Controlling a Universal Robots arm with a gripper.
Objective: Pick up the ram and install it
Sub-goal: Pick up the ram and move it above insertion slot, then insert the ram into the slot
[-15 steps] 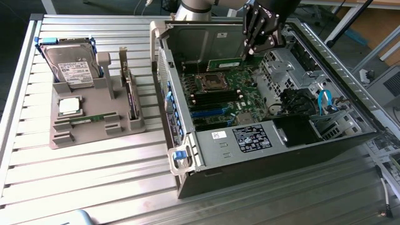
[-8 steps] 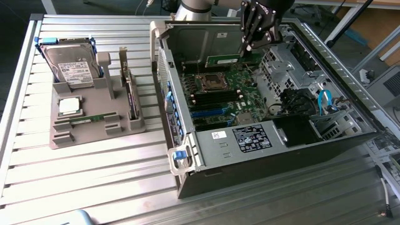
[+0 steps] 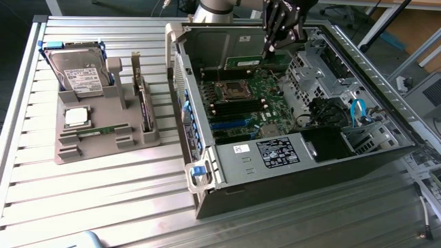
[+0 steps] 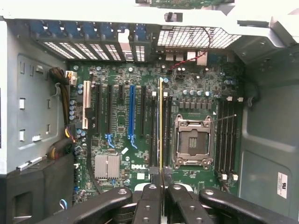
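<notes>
We read DELL (image 4: 139, 166) in white on the motherboard (image 4: 196, 88), at the board edge nearest the gripper (image 4: 162, 186), just beside the finned heatsink (image 4: 107, 166). We can't read the other writing: the white sticker (image 4: 282, 178) on the case wall, the black sticker (image 3: 279, 153) on the grey panel at the case's near edge, or the label on the hard drive (image 3: 78, 75).

The tool's fingers are clamped together on the ram (image 4: 161, 121). The ram is held in the air over the board inside the open PC case (image 3: 206, 181), not seated. In the wrist view we see it edge-on, as a thin line with a yellow edge. Its long axis runs parallel to the memory slots (image 4: 227, 135) and the blue slot (image 4: 131, 112). The fingers hold it partway along and one end points toward the vented rear wall. It lines up over the dark slots just beside the CPU socket (image 4: 192, 141).

The case sits toward the slatted table's (image 3: 103, 196) edge on the exterior view's right. The grey tray (image 3: 69, 155) sits toward the opposite edge. It carries a second stick (image 3: 96, 130) standing on edge, the silver processor (image 3: 76, 116), the hard drive and an upright card (image 3: 143, 103).
</notes>
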